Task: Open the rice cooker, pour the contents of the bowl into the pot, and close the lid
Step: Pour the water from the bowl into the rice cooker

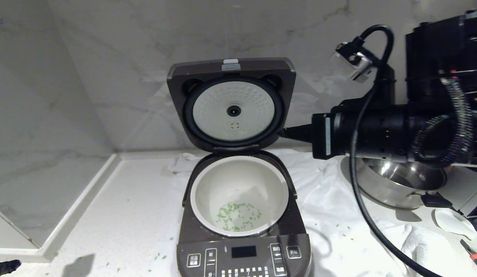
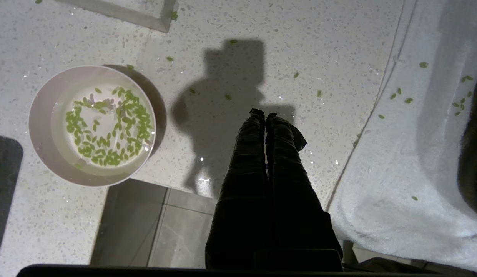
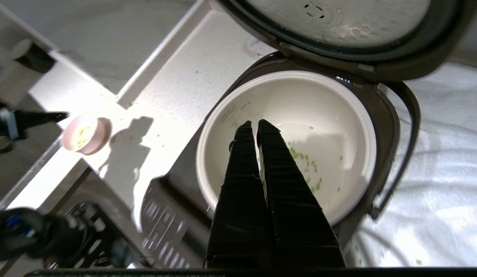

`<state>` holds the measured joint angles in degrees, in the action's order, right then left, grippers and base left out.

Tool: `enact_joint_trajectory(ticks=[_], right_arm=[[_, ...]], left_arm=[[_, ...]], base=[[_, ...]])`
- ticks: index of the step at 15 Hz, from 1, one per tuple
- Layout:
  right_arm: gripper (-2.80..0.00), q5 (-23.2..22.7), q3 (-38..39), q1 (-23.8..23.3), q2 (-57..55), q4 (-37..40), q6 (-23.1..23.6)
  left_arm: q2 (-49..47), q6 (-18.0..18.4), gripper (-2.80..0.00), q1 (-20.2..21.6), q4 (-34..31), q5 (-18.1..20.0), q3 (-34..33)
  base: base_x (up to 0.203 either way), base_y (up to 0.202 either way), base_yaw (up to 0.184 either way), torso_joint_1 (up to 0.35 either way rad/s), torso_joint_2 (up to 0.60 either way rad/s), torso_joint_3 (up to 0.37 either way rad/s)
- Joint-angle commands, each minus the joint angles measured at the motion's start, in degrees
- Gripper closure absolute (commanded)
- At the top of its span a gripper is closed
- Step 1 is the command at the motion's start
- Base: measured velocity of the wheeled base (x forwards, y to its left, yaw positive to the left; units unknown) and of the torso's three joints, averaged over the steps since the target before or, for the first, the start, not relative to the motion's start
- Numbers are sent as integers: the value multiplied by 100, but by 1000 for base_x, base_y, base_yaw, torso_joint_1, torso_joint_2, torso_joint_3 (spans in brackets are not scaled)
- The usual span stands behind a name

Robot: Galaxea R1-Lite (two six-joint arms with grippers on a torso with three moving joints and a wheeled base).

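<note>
Beside the raised lid (image 1: 231, 104), our right gripper (image 3: 256, 125) hangs with fingers pressed together, holding nothing, above the open pot (image 1: 207, 184), where some green bits (image 1: 236, 217) lie. Our left gripper (image 2: 264, 114), likewise pinched and empty, hovers over the counter (image 2: 319, 38) near the pink bowl (image 2: 44, 127), which holds more bits. We judge a sideways shove on the lid could slide the rice cooker (image 1: 244, 252) along its white towel (image 1: 330, 200) instead of closing it.
</note>
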<state>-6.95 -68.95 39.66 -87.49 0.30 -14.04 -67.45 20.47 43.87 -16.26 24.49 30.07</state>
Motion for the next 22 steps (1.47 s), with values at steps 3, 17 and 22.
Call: enact_joint_trajectory(ticks=[3, 17, 22], right_arm=[[0, 887, 1056, 19, 2056, 2, 190], [0, 2113, 2855, -4115, 6753, 1007, 1527], [0, 1319, 4772, -4019, 8157, 1101, 1656]], left_arm=[[-55, 10, 0, -19, 18, 61, 33], [21, 10, 0, 139, 18, 206, 7], [37, 9, 0, 148, 18, 179, 1]], base=[[0, 0, 0, 0, 0, 0], [0, 0, 0, 0, 0, 0], [0, 0, 0, 0, 0, 0]])
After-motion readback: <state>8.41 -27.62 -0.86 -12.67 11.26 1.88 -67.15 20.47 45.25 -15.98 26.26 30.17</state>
